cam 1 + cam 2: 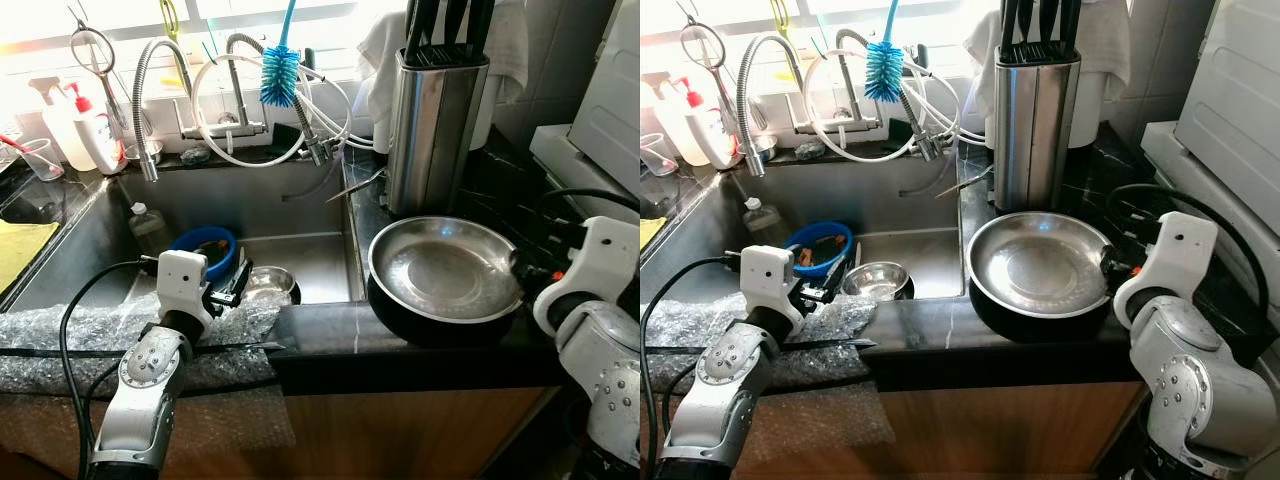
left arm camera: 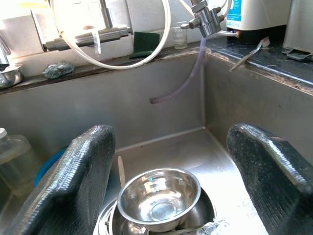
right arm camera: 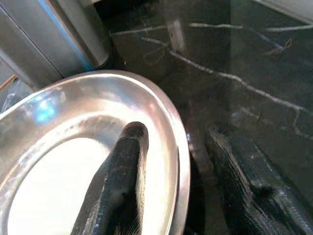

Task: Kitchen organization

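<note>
Dark marble counter (image 1: 330, 325) beside a steel sink (image 1: 300, 245), centre frame. Silver plate (image 1: 445, 268) sits on a black pan at lower right, before the knife block (image 1: 432, 125). Right gripper (image 3: 183, 183) straddles the plate's rim — one finger inside, one outside, not clamped. Left gripper (image 2: 178, 188) spread open over a small steel bowl (image 2: 159, 196) in the sink, lower left.

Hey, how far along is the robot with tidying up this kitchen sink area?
Early, it seems. Done: nothing clearly put away. In hand: the right gripper straddles the rim of the steel plate sitting on a black pan on the counter, one finger inside, one outside, not visibly clamped. The left gripper is open above the small steel bowl in the sink. Left: the steel bowl and the blue bowl in the sink.
</note>
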Tool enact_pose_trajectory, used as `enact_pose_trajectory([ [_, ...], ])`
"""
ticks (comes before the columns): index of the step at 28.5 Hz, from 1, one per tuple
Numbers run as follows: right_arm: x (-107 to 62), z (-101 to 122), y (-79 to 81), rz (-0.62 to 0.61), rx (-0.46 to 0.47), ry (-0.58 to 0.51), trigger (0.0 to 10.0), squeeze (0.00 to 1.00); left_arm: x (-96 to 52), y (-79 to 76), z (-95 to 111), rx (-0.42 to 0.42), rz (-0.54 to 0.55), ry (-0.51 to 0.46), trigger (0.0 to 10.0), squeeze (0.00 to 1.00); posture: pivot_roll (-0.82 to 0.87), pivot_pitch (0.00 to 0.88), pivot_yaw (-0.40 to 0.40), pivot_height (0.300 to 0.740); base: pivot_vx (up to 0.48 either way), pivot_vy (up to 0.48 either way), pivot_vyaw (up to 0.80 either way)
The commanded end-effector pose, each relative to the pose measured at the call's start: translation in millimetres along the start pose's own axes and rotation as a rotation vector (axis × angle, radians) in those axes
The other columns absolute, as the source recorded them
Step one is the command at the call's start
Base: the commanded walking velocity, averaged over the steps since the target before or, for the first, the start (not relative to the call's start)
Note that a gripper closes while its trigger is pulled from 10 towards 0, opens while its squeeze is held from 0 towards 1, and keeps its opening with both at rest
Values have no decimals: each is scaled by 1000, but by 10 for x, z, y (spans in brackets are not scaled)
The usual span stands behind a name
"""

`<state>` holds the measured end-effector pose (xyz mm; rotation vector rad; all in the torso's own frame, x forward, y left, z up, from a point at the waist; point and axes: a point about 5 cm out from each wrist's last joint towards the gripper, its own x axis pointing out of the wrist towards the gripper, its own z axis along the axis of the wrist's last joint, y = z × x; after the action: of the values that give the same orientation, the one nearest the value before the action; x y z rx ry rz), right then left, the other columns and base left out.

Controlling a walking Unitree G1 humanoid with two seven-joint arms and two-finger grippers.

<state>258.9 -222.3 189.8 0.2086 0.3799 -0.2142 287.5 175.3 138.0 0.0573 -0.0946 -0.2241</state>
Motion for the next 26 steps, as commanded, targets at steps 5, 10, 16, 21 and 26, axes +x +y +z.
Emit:
enact_pose_trajectory([
  [5, 18, -7, 59, 27, 12, 26, 10000, 0, 22, 7, -6, 23, -12, 17, 10000, 0, -148, 0, 84, 740, 0, 0, 0],
  [10, 31, -18, 55, 16, 20, 40, 10000, 0, 26, -10, -10, 19, -15, 18, 10000, 0, -147, 0, 82, 740, 0, 0, 0],
  [16, 60, -49, 85, 20, 74, 62, 10000, 0, 12, -21, -18, 16, -12, 24, 10000, 0, -141, 0, 78, 740, 0, 0, 0],
  [21, 83, -65, 105, 26, 124, 76, 10000, 0, 4, -22, -24, 15, -10, 29, 10000, 0, -135, 0, 78, 740, 0, 0, 0],
  [26, 103, -74, 133, 31, 180, 82, 10000, 0, 2, -19, -27, 15, -10, 33, 10000, 0, -135, 0, 79, 740, 0, 0, 0],
])
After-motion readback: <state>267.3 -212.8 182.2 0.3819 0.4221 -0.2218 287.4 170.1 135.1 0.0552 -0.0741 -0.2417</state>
